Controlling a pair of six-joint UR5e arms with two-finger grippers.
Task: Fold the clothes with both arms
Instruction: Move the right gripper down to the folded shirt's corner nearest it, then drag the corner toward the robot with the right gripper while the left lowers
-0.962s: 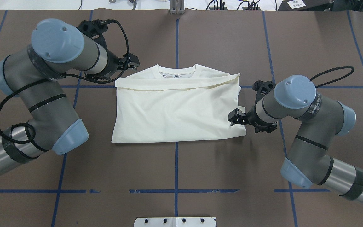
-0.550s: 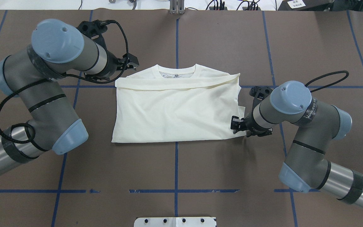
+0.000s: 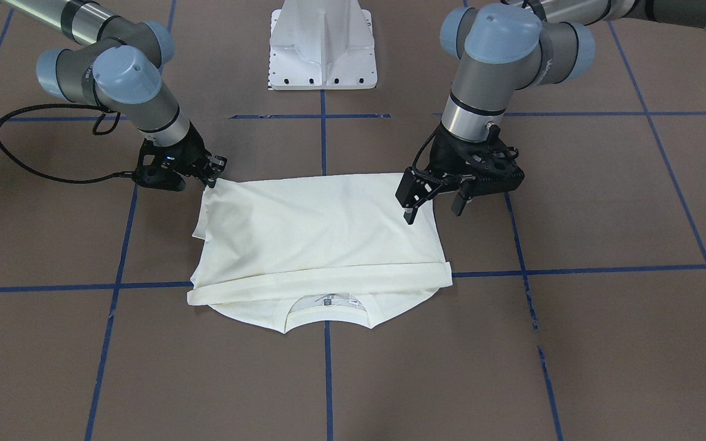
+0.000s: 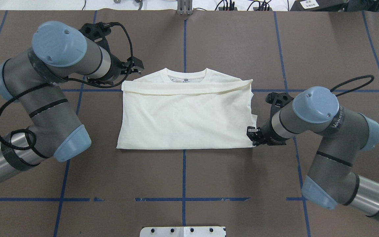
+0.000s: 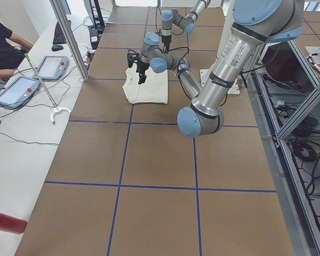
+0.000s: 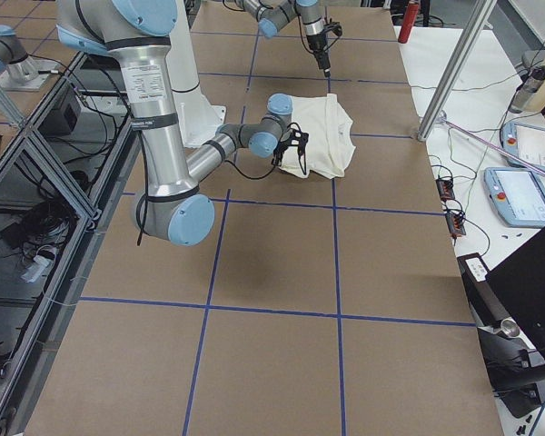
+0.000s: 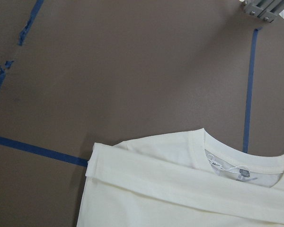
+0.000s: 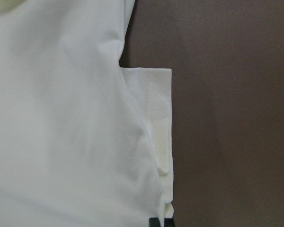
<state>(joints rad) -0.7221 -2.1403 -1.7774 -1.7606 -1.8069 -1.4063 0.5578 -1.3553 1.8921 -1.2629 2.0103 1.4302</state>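
Now: folded shirt, one corner pinched

We see the cream shirt (image 4: 183, 115) lying folded mid-table (image 4: 209, 177), collar on the far side. Our right gripper (image 3: 213, 174) is closed on its near right corner. Our left gripper (image 3: 432, 214) hovers above its left edge, jaws apart.

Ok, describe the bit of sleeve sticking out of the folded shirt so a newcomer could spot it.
Start at the brown table with blue tape lines; the cream shirt lies folded at its middle. On the shirt's edge beside the right hand, a small squared, stitched cuff pokes past the otherwise straight side.
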